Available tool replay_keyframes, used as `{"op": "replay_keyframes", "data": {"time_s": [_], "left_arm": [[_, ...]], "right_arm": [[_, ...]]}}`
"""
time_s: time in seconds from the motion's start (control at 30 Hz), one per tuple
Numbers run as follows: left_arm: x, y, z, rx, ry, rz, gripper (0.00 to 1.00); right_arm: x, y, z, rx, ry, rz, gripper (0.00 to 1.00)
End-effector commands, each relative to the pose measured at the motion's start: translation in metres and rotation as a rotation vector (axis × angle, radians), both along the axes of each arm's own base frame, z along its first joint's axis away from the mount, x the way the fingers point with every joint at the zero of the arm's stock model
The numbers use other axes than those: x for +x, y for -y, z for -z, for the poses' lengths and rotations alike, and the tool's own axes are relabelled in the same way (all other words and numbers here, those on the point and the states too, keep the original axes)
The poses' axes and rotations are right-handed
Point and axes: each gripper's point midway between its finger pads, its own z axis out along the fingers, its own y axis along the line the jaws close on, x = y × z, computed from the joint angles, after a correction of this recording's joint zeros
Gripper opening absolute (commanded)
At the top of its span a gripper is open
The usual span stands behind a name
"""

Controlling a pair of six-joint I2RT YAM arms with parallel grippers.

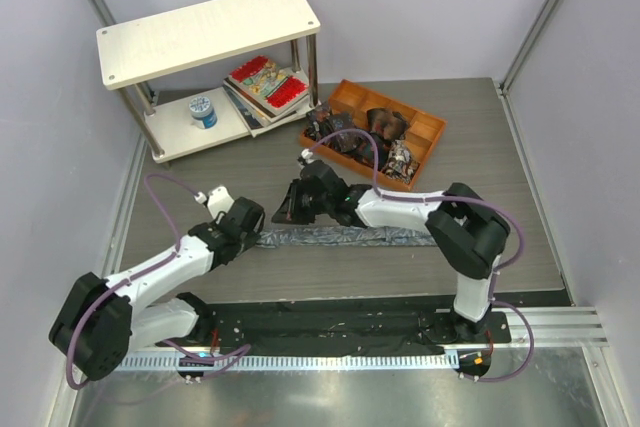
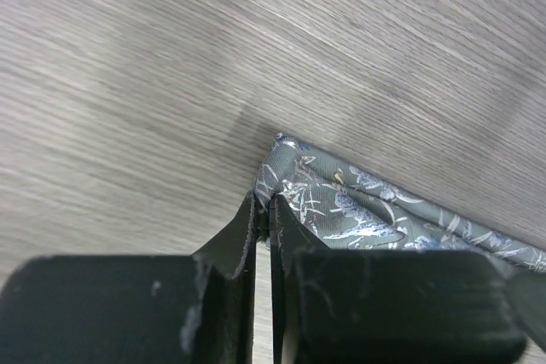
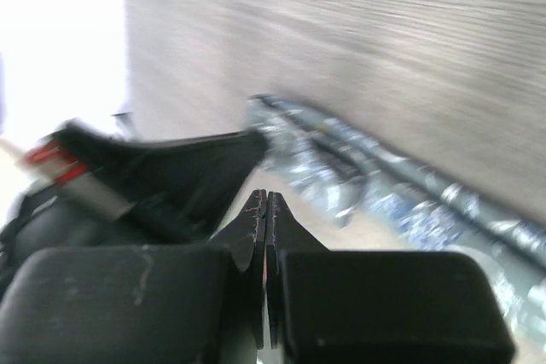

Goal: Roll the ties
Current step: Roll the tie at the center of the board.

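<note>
A long grey-blue tie (image 1: 350, 237) with a pale print lies flat across the middle of the table. In the left wrist view my left gripper (image 2: 264, 202) is shut on the corner of the tie's (image 2: 350, 206) left end, down at table level; from above, the left gripper (image 1: 254, 231) is at that end. My right gripper (image 1: 285, 214) hovers just above the same end; its jaws (image 3: 265, 197) are pressed together and hold nothing. The tie (image 3: 384, 198) looks blurred just beyond them. Small dark rolled ties (image 1: 384, 123) lie in the orange tray (image 1: 428, 133).
A white two-level shelf (image 1: 205, 32) stands at the back left, with red-patterned books (image 1: 265, 82) and a blue-white roll (image 1: 203, 110) on its lower board. The orange tray is at back centre-right. Walls close in both sides.
</note>
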Motion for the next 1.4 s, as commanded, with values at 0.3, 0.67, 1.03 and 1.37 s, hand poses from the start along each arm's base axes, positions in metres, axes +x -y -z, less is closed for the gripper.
{"op": "replay_keyframes", "data": {"time_s": [0.3, 0.67, 1.03, 1.37], "left_arm": [[0.003, -0.018, -0.024, 0.072, 0.014, -0.069, 0.00], [0.004, -0.019, -0.028, 0.083, 0.017, -0.067, 0.00], [0.005, -0.019, -0.028, 0.091, 0.014, -0.067, 0.00], [0.005, -0.019, -0.031, 0.090, 0.018, -0.064, 0.00]], "right_arm": [[-0.031, -0.024, 0.004, 0.048, -0.021, -0.038, 0.01], [-0.039, -0.033, 0.034, 0.007, -0.084, -0.078, 0.01], [-0.047, -0.038, 0.020, 0.033, -0.073, -0.124, 0.01], [-0.062, -0.046, 0.049, -0.082, -0.113, -0.174, 0.01]]}}
